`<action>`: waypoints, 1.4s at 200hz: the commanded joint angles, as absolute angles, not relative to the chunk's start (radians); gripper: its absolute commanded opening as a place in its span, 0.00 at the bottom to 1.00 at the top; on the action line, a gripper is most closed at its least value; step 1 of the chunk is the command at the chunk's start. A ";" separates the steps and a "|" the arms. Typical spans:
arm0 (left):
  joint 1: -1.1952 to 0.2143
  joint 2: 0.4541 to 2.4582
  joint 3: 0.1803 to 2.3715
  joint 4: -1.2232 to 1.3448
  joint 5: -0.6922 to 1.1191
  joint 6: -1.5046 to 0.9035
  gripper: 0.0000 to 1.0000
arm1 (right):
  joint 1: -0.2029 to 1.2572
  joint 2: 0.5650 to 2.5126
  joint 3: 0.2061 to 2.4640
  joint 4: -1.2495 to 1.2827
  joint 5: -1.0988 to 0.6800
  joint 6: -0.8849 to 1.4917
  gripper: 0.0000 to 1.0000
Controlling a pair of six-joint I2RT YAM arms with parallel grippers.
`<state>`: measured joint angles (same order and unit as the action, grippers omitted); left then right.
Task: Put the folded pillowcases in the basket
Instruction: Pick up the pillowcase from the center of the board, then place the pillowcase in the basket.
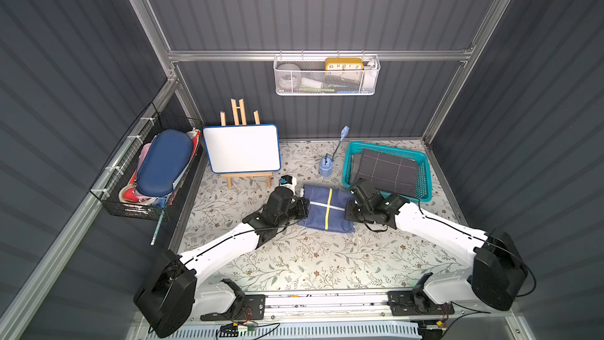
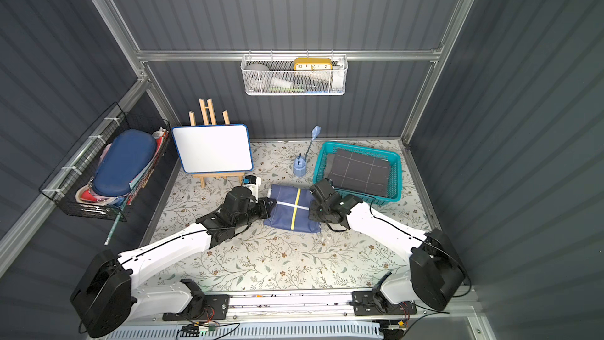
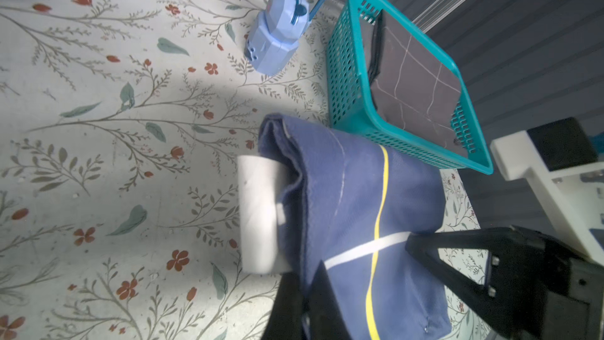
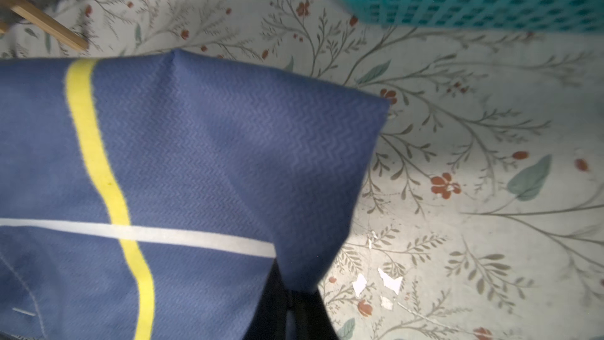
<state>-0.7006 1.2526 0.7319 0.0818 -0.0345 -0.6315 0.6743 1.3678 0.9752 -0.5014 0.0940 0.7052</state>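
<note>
Far left, the black wire basket [image 1: 137, 209] hangs on the wall, out of play. Next comes the blank whiteboard [image 1: 242, 148] on its easel, and a small white flap at the edge of the cloth.

Now the action: the left jaws are clamped tight on the left edge of the folded navy pillowcase [image 1: 327, 210], the one with the yellow and white stripes. It sits mid-desk [image 1: 294, 256], just short of the teal basket [image 1: 425, 178]. The right jaws are pinched shut on its opposite edge, and the cloth sags between the two. Whether it is clear of the desk cannot be told.

Further right, the basket already holds a folded grey cloth [image 1: 389, 171].

The risks, then. Each grip bites only a narrow strip, so layers could slip and the fold open if the arms pull apart or move unevenly. A low carry could snag the hanging corner on the basket's near rim, or shove the light basket away.

Writing? Only the yellow clock [image 1: 343, 64] in the white mesh basket [image 1: 327, 85], showing 10, 11, 12, 1, 2. No brand is readable.
</note>
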 commanded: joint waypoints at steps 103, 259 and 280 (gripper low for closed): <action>-0.822 1.737 1.422 0.082 0.069 -0.503 0.00 | 0.411 1.193 1.110 -0.616 0.322 0.495 0.06; -0.855 2.405 2.122 0.009 0.087 -0.447 0.00 | -0.062 1.494 1.141 -0.405 0.045 0.560 0.05; -0.856 2.443 2.160 -0.006 0.089 -0.454 0.00 | -0.077 1.539 1.169 -0.405 0.038 0.560 0.05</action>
